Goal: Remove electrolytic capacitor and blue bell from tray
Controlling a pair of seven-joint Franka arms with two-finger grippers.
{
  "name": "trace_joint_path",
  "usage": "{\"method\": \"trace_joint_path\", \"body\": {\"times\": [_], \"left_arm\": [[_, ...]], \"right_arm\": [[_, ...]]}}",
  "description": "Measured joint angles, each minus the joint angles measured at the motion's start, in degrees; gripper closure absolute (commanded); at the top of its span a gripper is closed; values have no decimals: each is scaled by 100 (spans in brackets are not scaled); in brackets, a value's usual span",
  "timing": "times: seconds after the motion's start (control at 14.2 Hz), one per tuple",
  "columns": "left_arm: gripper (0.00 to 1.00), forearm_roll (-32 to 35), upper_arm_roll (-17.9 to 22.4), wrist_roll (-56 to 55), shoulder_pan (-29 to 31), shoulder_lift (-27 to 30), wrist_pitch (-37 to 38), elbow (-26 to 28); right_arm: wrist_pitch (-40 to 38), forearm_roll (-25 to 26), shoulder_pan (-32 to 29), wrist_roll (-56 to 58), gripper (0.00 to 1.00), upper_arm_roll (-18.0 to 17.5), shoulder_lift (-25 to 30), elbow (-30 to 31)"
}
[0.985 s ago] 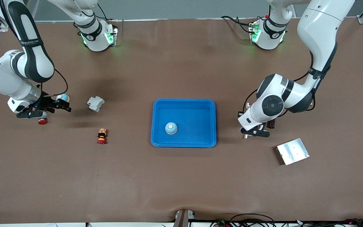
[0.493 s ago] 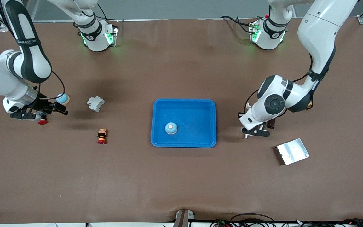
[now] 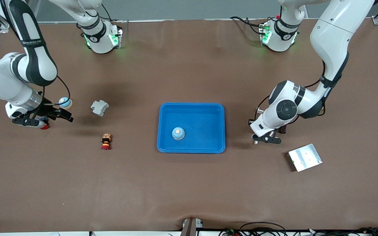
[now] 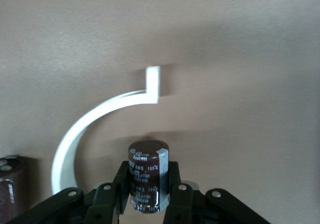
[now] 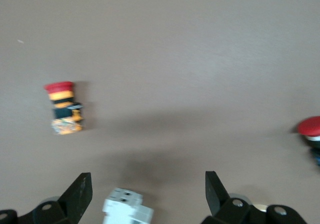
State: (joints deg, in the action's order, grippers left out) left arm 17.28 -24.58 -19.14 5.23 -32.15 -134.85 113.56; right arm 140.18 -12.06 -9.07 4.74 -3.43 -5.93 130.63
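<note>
Electrolytic capacitor [image 4: 148, 176] is already out of the tray [image 3: 191, 147]; the blue bell [image 3: 178, 133] is not, so by my reckoning the task stands about half done.

Going across the front view from the right arm's end of the bench [image 3: 189, 190]: the right pincer [image 3: 46, 116] hangs well up with its jaws spread wide and nothing between them, over bare bench near a red push button [image 3: 44, 127], a second small blue bell [image 3: 65, 102], a grey breaker block [image 3: 99, 108] and a striped red-capped switch [image 3: 106, 141]. That arm is on the move.

Next comes the tray, mid-bench, with the blue bell sitting inside it toward the edge nearer the camera.

Toward the left arm's end, the left pincer [image 3: 267, 139] is clamped on the capacitor, held upright just over the bench beside the tray; setting it down is what remains there. A white curved bracket [image 4: 95, 129] lies below it, and a silver plate [image 3: 304, 157] nearby.
</note>
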Motion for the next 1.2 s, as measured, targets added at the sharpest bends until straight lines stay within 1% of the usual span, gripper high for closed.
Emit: {"method": "trace_joint_path", "body": {"times": [0.14, 0.28, 0.35, 0.49, 0.56, 0.63, 0.7, 0.77, 0.84, 0.99, 1.06, 1.2], "left_arm": [[100, 48, 0, 0, 39, -53, -14, 0], [100, 51, -1, 0, 41, -84, -26, 0], [98, 52, -2, 0, 41, -93, -31, 0], [88, 53, -2, 0, 41, -98, -34, 0], [79, 53, -1, 0, 47, -98, -35, -1], [64, 55, 0, 0, 65, -98, -38, -2], [39, 60, 0, 0, 93, -98, -42, -5], [27, 63, 0, 0, 122, -98, -47, -8], [12, 65, 1, 1, 152, -98, -50, -11], [2, 67, 0, 1, 179, -97, -52, -20], [0, 67, -2, 1, 179, -97, -52, -22], [0, 67, -14, -9, 179, -97, -52, -25]], "right_arm": [[-236, 4, 455, -674, 0, -56, 101, -117], [-820, 10, 927, -1530, 0, -85, 204, -387], [-1042, 32, 1139, -1907, 0, -92, 258, -545], [-1230, 240, 1552, -2611, 0, -102, 323, -804], [-1245, 346, 1767, -3005, 0, -105, 324, -907], [-1245, 422, 1994, -3428, 0, -109, 309, -1019], [-1245, 458, 2252, -3881, 0, -112, 263, -1152], [-1245, 512, 2527, -4327, 0, -114, 167, -1305], [-1245, 665, 2814, -4817, 0, -117, 20, -1487], [-1241, 1071, 3281, -5728, 0, -120, -371, -1882], [-1235, 1179, 3438, -6025, 0, -118, -594, -2066], [-1203, 1233, 3613, -6324, 0, -112, -1044, -2410]]}}
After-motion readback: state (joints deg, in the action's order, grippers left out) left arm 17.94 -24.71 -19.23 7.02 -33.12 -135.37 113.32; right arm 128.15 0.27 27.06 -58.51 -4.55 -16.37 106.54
